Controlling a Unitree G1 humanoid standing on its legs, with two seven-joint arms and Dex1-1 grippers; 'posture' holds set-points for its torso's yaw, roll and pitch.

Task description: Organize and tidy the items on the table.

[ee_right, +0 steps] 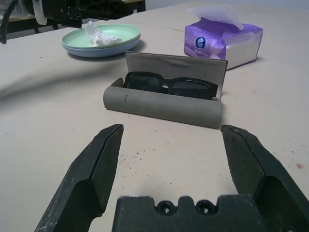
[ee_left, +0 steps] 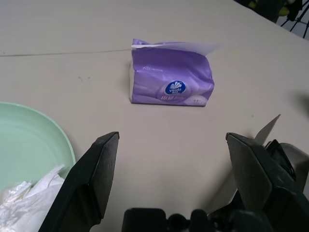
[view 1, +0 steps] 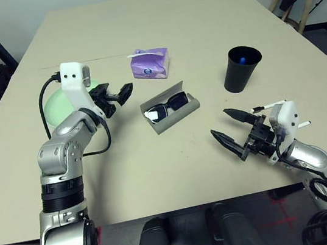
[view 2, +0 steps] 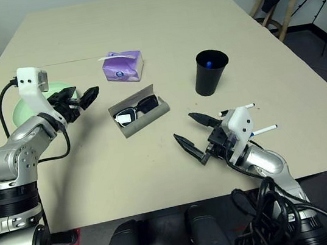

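- The grey glasses case (view 1: 171,114) is seen lying open near the middle of the beige table (view 1: 186,26), and it is used here as the landmark.
- The black sunglasses (ee_right: 169,85) are laid inside the case, with the lid standing up behind them.
- The purple tissue box (view 1: 150,63) is found just behind the case, farther from the robot, with a white tissue poking out of its top.
- The black cup (view 1: 242,68) is stood upright to the right of the case, and something blue can be seen inside it.
- The mint green plate (ee_right: 101,36) is stacked on a light blue plate (ee_right: 99,50) to the left of the case, and a crumpled white tissue (ee_right: 96,34) is laid on top.
- Two white pens (view 2: 262,130) are seen on the table to the right of the case and nearer the robot, beside the right arm.
- The left gripper (view 1: 117,94) is held between the plates and the case, with its fingers spread wide and nothing in them.
- The right gripper (view 1: 229,130) is held to the right of the case and nearer the robot, pointed at the case, with its fingers spread wide and nothing in them.
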